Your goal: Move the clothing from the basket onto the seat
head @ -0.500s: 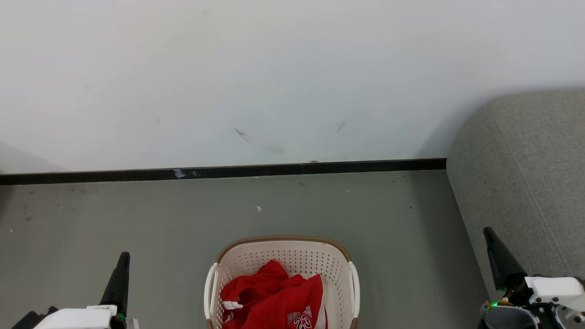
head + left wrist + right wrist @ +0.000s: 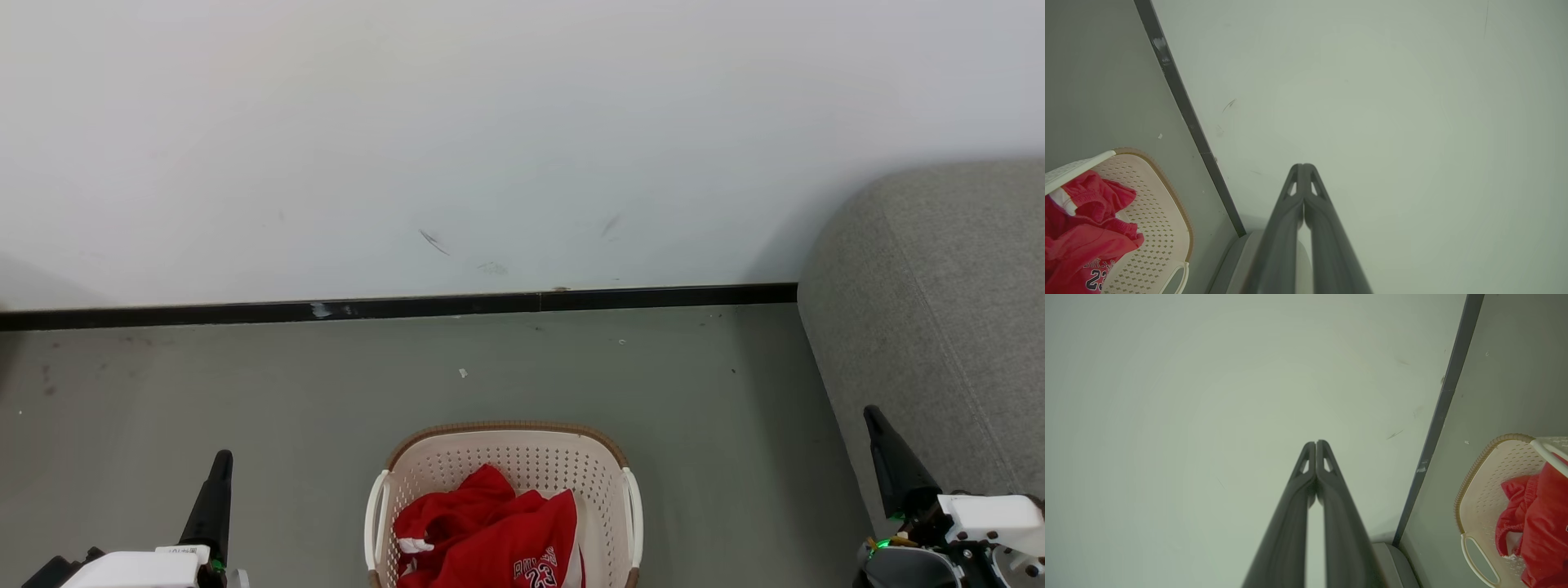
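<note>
Clothing (image 2: 490,531) in basket (image 2: 506,426); left tool (image 2: 220,461), right tool (image 2: 872,416) point forward (both closed, empty).

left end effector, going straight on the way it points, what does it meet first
The left end effector, shut, points at the plain white wall above the black baseboard; nothing shows between, though depth is unclear.

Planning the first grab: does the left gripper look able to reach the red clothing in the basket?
Probably yes: the shut left gripper sits beside the basket, only floor between, and the clothing lies uncovered on top.
</note>
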Tool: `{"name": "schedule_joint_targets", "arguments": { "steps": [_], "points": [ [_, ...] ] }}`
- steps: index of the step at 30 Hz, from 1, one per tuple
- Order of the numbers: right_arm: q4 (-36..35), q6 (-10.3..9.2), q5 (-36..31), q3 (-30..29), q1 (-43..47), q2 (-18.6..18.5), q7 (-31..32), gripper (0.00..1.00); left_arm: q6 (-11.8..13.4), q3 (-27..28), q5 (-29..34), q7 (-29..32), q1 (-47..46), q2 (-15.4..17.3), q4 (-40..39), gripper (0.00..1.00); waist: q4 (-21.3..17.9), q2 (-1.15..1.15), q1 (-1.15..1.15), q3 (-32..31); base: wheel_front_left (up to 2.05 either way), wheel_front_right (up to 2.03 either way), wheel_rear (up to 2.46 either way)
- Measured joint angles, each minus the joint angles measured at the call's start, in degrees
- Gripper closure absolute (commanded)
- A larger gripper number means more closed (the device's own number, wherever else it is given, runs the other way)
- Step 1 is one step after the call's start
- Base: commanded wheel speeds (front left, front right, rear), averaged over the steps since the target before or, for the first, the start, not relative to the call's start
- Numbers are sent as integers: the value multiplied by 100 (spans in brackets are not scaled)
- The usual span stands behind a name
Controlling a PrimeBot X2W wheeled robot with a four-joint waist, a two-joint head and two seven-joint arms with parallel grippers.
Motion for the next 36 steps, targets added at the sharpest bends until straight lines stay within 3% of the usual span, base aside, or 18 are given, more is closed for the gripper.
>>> {"name": "schedule_joint_targets", "arguments": {
  "steps": [10,11,12,15,16,28,36],
  "points": [
    [1,0,0,-2,-1,1,0,100,0,4,0,0,0,-2,0,100,0,0,0,0,0,0,0],
    [1,0,0,-2,-1,1,0,0,0,4,0,1,0,-2,0,0,0,0,0,0,0,0,0],
    [27,-1,4,-1,17,8,-1,100,0,-2,-2,-4,13,-15,32,100,0,0,0,0,0,0,0],
    [216,-7,9,10,182,94,-1,100,1,-30,-2,-5,162,-132,209,100,0,0,0,0,0,0,0],
    [276,-8,9,14,242,129,-1,0,2,-41,-2,-5,220,-167,264,0,0,0,0,0,0,0,0],
    [157,-8,-110,20,327,156,-180,0,3,-200,113,-193,299,-199,253,0,-6,0,0,6,0,0,0],
    [-11,-8,-571,33,331,70,-333,0,3,-312,470,-363,298,-188,208,0,-1,0,7,2,0,0,0]
  ]
}}
